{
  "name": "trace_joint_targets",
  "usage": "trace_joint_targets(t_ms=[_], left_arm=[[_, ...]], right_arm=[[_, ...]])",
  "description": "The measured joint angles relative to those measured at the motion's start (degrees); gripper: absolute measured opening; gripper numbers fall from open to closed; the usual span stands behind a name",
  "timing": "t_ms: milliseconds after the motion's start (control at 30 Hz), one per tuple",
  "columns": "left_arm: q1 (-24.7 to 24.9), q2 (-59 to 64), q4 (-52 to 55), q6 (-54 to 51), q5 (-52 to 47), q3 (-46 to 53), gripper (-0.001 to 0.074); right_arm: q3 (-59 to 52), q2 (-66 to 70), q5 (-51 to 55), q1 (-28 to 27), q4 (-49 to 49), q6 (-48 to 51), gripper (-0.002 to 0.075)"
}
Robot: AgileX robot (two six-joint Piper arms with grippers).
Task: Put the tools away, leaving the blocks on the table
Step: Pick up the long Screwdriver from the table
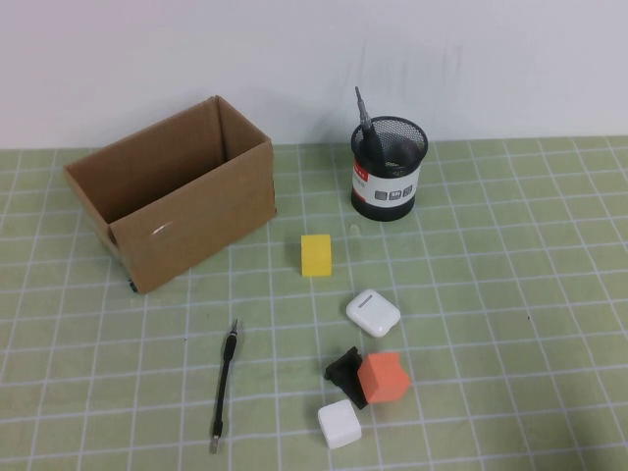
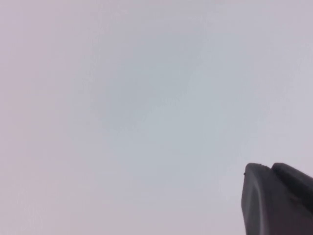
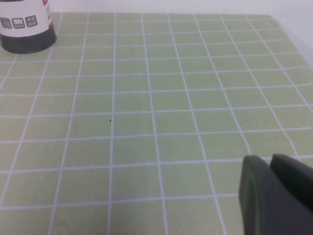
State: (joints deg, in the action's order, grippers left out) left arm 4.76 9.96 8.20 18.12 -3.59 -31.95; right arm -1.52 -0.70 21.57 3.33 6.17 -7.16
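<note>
Pen tool lies at seven o'clock on the mat; left gripper and right gripper peek in, both shut and empty.

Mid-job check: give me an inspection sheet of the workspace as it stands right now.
Surface: green grid mat, flat.
Job's things: thin black tool lies loose on the mat near the front; another tool stands in the mesh cup. Yellow block, white block, orange block and black piece remain on the mat.
Clutter: open cardboard box; white rounded case.
Grippers: left claw faces a blank pale surface; right claw hovers over bare mat. Neither shows in the high view.
Cables: nothing seen.
Surroundings: plain white wall.
</note>
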Motion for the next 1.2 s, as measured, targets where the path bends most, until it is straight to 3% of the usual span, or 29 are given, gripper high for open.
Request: trace_joint_targets(t_ms=[100,167,333,667,767,1033,1200], left_arm=[[0.0,7.6,0.1,0.7,-16.9,-6.7,-0.0006],[0.0,11.9,0.3,0.7,-22.4,-8.4,-0.0006],[0.0,19.3,-7.3,-1.8,-29.0,-9.0,-0.0006],[0.0,39.3,-29.3,-25.3,-45.1,-15.2,-0.0006],[1.3,45.2,-31.9,-28.7,-46.0,-16.9,-0.0006],[14.2,58.4,-33.1,-29.0,-38.7,-17.4,-0.0006],[18.1,66.6,-33.3,-29.0,-35.9,-17.4,-0.0005]], right_arm=[[0.0,0.0,0.0,0.0,0.0,0.0,-0.0011],[0.0,0.0,0.0,0.0,0.0,0.0,-0.0011],[0.0,0.0,0.1,0.0,0.0,0.0,-0.0011],[0.0,0.0,0.1,0.0,0.0,0.0,-0.0011],[0.0,0.0,0.1,0.0,0.0,0.0,-0.0011],[0.0,0.0,0.1,0.0,0.0,0.0,-0.0011],[0.0,0.0,0.1,0.0,0.0,0.0,-0.0011]])
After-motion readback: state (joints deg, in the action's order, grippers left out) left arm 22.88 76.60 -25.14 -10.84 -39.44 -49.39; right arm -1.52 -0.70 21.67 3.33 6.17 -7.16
